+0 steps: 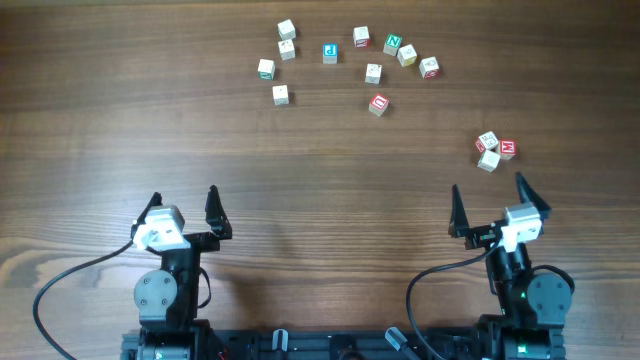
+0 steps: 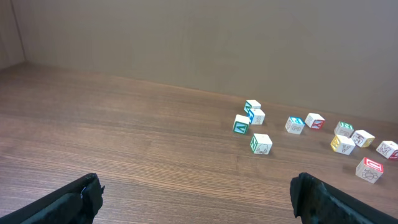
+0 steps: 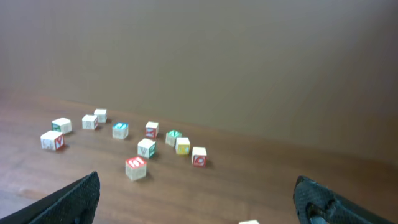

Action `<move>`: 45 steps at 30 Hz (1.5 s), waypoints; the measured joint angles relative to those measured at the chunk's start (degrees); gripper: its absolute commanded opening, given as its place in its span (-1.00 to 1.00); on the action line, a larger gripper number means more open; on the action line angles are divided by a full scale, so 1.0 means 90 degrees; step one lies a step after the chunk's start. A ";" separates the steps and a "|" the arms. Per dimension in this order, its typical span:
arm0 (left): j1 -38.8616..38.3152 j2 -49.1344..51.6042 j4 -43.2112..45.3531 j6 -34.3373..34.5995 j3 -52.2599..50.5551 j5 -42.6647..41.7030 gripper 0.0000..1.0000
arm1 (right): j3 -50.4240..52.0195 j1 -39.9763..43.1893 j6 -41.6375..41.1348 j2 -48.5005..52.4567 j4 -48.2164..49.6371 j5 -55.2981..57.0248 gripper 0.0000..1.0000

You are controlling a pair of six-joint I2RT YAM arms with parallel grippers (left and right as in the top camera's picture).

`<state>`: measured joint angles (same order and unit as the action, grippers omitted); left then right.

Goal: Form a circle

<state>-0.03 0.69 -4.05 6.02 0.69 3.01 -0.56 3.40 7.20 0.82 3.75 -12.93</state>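
Left tool [image 1: 184, 195] and right tool [image 1: 488, 185] wait at the near edge of the wooden surface [image 1: 100, 110] with jaws spread wide and holding nothing, while lettered blocks [image 1: 330, 53] lie in a loose arc at the far side and three more blocks [image 1: 489, 159] huddle just beyond the right tool.

Left end effector [image 1: 184, 203] and right end effector [image 1: 488, 192] both gape wide.

Wooden table [image 1: 100, 120] with scattered letter blocks [image 1: 373, 73]
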 measured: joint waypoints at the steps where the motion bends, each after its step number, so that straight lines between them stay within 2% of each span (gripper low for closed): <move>1: 0.0000 0.0000 0.0000 0.0000 0.0000 0.0000 1.00 | 0.0000 0.0000 0.0000 0.0000 -0.0160 0.0005 1.00; 45: 0.0017 0.0000 0.0000 0.0000 0.0000 0.0000 1.00 | 0.0022 0.0000 0.0002 -0.0005 -0.0267 0.0015 1.00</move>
<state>0.12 0.69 -4.05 6.02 0.69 3.01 -0.36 3.40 7.22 0.78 1.34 -12.80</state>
